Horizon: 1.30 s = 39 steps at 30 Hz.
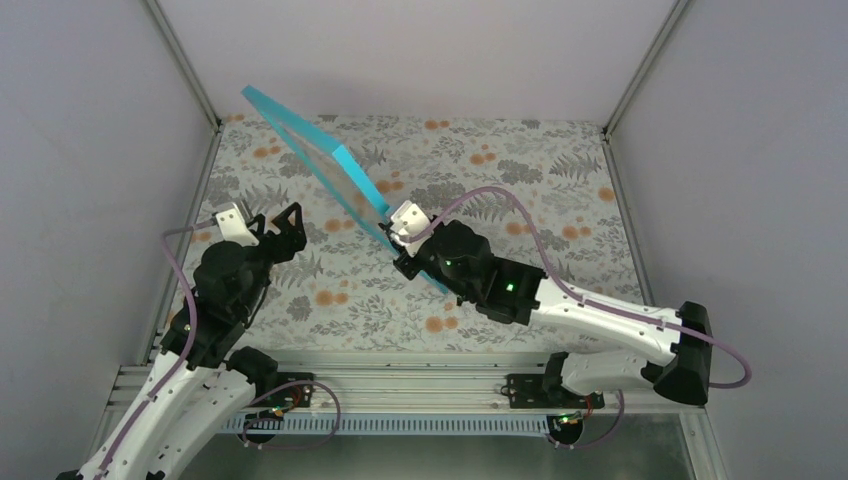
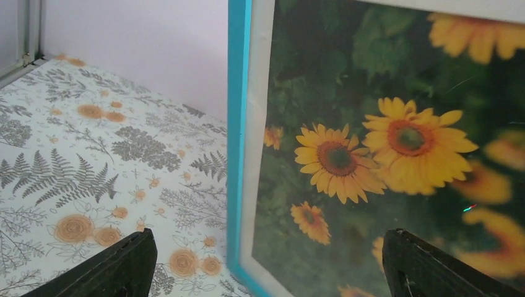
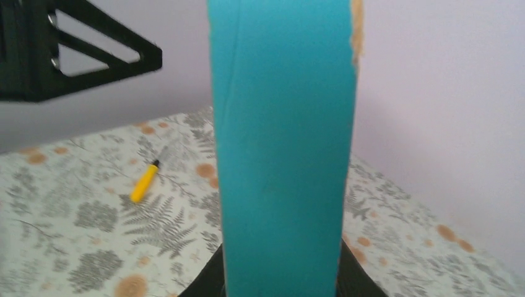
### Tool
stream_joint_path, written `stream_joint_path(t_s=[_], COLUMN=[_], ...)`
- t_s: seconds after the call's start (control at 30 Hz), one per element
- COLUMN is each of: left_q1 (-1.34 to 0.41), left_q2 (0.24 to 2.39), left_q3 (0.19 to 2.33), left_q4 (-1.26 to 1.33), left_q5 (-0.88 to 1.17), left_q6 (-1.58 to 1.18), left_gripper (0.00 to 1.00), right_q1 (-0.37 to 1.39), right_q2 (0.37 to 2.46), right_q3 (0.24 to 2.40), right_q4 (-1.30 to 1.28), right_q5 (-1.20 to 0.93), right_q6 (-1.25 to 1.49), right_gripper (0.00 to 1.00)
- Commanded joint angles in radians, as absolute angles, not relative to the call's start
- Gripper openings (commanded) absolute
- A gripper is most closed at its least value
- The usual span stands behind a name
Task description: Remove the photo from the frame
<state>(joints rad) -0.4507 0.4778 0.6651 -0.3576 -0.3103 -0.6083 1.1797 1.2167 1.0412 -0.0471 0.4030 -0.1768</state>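
Note:
The frame point(image 1: 318, 160) has a turquoise border and stands tilted up on edge above the table. My right gripper point(image 1: 402, 237) is shut on its near edge. In the right wrist view the turquoise edge point(image 3: 282, 154) fills the middle, clamped between my black fingers point(image 3: 358, 277). The photo point(image 2: 384, 154), sunflowers on dark green, sits in the frame behind a cream-white mat point(image 2: 257, 124) inside the blue border point(image 2: 236, 154). My left gripper point(image 1: 272, 225) is open and empty. It faces the front of the frame, its fingertips point(image 2: 139, 250) spread wide and apart from it.
The table point(image 1: 520, 180) has a fern-and-flower cloth, with grey walls on three sides. A small yellow screwdriver point(image 3: 144, 181) lies on the cloth left of the frame in the right wrist view. The left arm's black gripper point(image 3: 62, 49) shows there at top left.

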Motion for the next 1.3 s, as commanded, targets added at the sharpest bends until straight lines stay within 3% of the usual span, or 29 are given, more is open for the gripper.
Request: stream_joint_path(t_s=[0.0, 0.43, 0.8, 1.27], left_q1=[-0.448, -0.448, -0.447, -0.448], left_q2=[0.48, 0.51, 0.609, 0.768], left_q3=[0.661, 0.677, 0.688, 0.687], left_q4=[-0.365, -0.375, -0.367, -0.337], left_q5=[-0.329, -0.322, -0.262, -0.164], left_q6=[-0.592, -0.59, -0.597, -0.587], left_gripper=[0.91, 0.91, 0.91, 0.9], right_q1=[1.122, 0.754, 0.368, 0.063], right_q2=[1.13, 1.057, 1.033, 1.307], right_q3=[1.076, 0.97, 0.646, 0.348], right_q4=[0.146, 0.141, 0.261, 0.495], right_q5=[0.25, -0.288, -0.614, -0.816], right_q6=[0.001, 0.478, 0.836, 0.856], right_gripper=[0.04, 0.03, 0.04, 0.04])
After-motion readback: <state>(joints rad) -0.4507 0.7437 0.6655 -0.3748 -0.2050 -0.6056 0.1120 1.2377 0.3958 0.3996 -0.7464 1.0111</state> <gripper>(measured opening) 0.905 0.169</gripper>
